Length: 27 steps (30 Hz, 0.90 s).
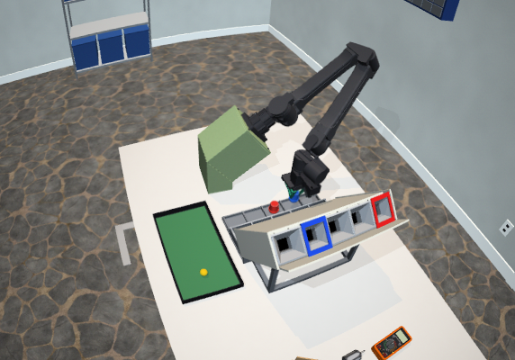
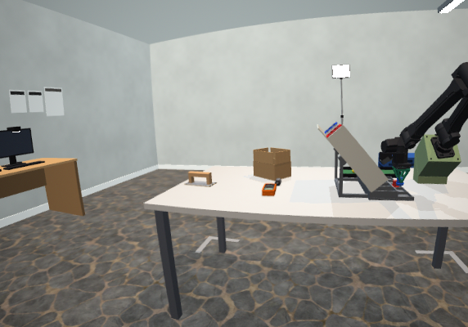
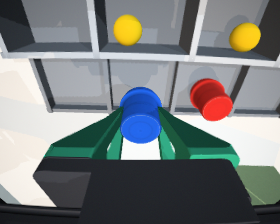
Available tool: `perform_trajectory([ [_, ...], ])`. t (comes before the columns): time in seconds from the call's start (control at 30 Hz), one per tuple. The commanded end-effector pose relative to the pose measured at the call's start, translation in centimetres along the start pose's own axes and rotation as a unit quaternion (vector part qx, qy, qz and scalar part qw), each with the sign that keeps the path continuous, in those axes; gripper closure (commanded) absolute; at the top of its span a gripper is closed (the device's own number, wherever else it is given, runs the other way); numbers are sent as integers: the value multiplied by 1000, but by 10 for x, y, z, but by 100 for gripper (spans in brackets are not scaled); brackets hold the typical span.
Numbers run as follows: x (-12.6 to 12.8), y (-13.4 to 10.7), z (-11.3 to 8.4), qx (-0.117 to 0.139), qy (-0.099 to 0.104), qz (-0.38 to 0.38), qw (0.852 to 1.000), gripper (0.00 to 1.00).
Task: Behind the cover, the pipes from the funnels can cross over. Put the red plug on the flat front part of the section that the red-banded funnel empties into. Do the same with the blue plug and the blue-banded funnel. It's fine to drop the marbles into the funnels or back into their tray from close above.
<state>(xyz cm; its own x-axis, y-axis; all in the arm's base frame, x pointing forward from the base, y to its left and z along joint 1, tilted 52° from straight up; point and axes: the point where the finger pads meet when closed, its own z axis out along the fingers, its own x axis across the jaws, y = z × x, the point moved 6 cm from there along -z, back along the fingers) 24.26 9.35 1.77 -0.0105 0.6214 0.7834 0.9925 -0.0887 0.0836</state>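
My gripper (image 3: 140, 112) is shut on the blue plug (image 3: 140, 116) and holds it just above the flat front part of a section of the grey rack; it also shows in the top view (image 1: 294, 194). The red plug (image 3: 211, 99) stands on the flat front part of the section to its right in the wrist view, and shows in the top view (image 1: 273, 206). Two yellow marbles (image 3: 128, 29) (image 3: 244, 37) lie in the sections behind, one behind each plug. The funnel box shows a blue-banded funnel (image 1: 316, 236) and a red-banded funnel (image 1: 383, 210).
A green tray (image 1: 196, 251) with one yellow marble (image 1: 203, 272) lies left of the rack. A green box (image 1: 230, 150) sits at the arm's base. An orange multimeter (image 1: 391, 342) lies at the table's near end. A cardboard box (image 2: 272, 163) and a wooden block (image 2: 200, 176) stand further off.
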Motion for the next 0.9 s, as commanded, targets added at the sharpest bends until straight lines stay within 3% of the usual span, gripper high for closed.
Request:
perform_trajectory([
  [0.0,-2,-5,10,6,-1,19,1000,100],
  [0.87,-4,-5,19,5,0,22,1000,100],
])
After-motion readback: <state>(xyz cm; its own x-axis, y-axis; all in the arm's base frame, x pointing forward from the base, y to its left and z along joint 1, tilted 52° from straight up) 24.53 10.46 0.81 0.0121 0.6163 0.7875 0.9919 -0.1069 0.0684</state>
